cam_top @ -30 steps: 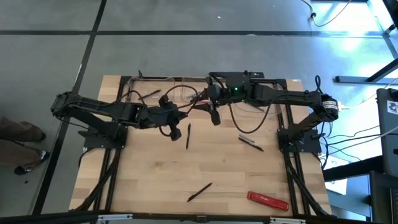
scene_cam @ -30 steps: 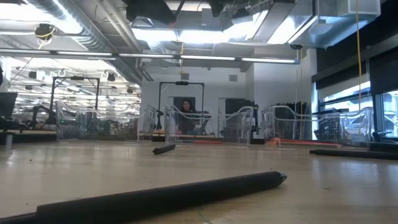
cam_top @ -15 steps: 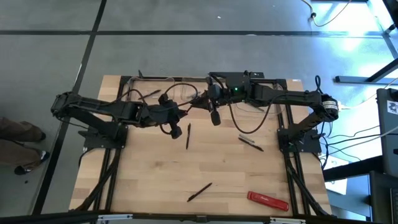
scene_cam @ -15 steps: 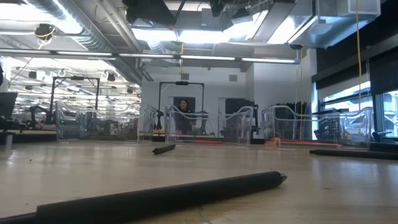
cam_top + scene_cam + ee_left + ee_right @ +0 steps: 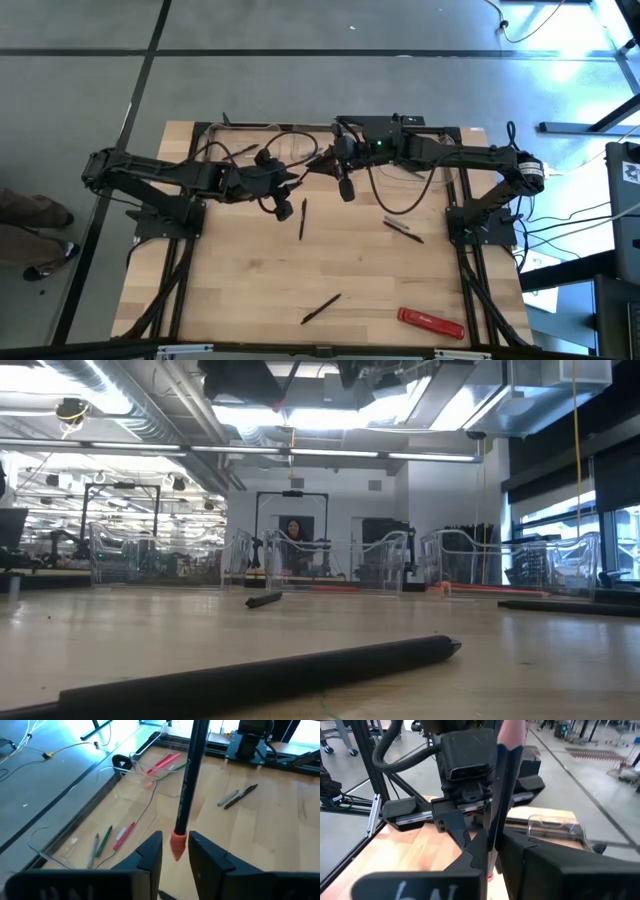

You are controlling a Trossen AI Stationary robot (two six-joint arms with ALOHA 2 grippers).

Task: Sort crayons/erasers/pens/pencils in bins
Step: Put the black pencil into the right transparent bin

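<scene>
A dark pencil (image 5: 190, 775) with an orange-red eraser end (image 5: 178, 845) stands up between my two grippers, high over the far middle of the table. My right gripper (image 5: 493, 845) is shut on it, and the pencil's pink tip (image 5: 512, 730) rises past the fingers. My left gripper (image 5: 176, 851) faces it (image 5: 465, 775); it is open, with a finger on either side of the eraser end and a narrow gap on each side. Both grippers meet in the high view (image 5: 310, 168). Clear bins (image 5: 125, 795) line the far edge. Black pens (image 5: 302, 218) (image 5: 320, 308) (image 5: 403, 229) lie flat on the table. My right gripper pinches the pencil's shaft (image 5: 496, 827) between its two fingers, which lie across it. The pencil stands steeply in the hold, pink tip up, lifted clear of the table. My own fingers hide how far along the shaft they sit.
A flat red bar (image 5: 432, 322) lies near the front right edge. One bin holds red and green sticks (image 5: 117, 837), another pink ones (image 5: 165, 762). In the low view a pen (image 5: 260, 675) lies close by, another (image 5: 263, 600) farther off. Loose cables (image 5: 400, 195) hang over the far middle.
My left gripper has shifted a little toward the table's left and far edge, and the cable loop above it has widened. My right gripper and the pencil have stayed where they were.
</scene>
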